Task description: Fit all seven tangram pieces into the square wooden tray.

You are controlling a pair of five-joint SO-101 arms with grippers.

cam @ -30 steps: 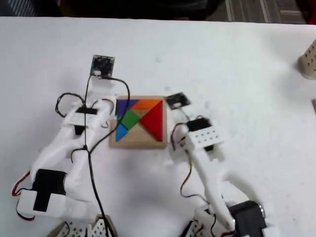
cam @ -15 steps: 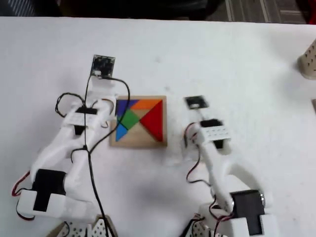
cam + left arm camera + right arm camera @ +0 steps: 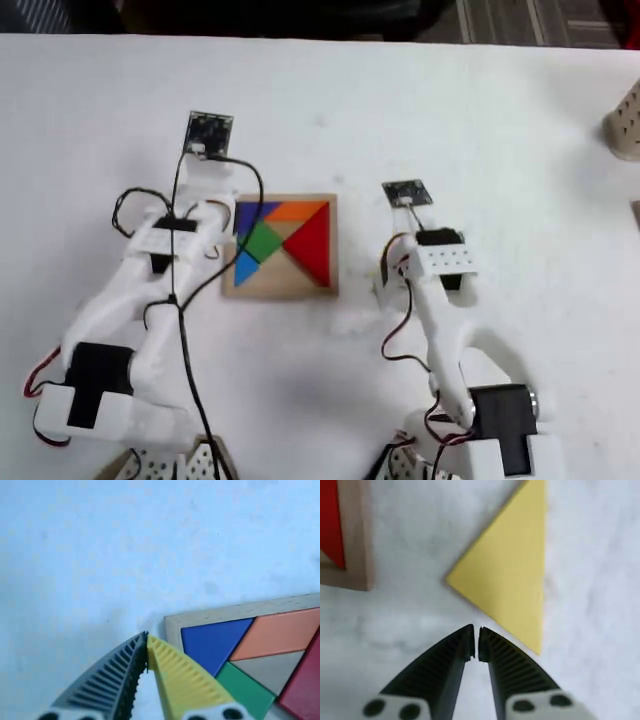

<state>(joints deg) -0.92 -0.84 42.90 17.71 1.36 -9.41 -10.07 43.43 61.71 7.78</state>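
High: wooden tray [image 3: 285,288] sits mid-surface [image 3: 450,110] and holds coloured pieces [image 3: 312,245]. Left wrist: left tool [image 3: 146,652] tips together, just beside the tray corner, near blue triangle [image 3: 215,640]. Right wrist: right tool [image 3: 475,642] tips together. Yellow triangle [image 3: 512,575] lies outside the tray, just beside them.

White tabletop [image 3: 500,120]. Pale wood tray [image 3: 240,611]. Blue triangle [image 3: 212,641], orange piece [image 3: 277,635], green piece [image 3: 247,685], red triangle [image 3: 305,685], greyish-beige tray floor, yellow triangle [image 3: 512,577]. Left pincer [image 3: 146,640] ribbed, half grey, half yellow. Right pincer [image 3: 475,635] ribbed black. Arms [image 3: 110,310] white, with black and red cables.
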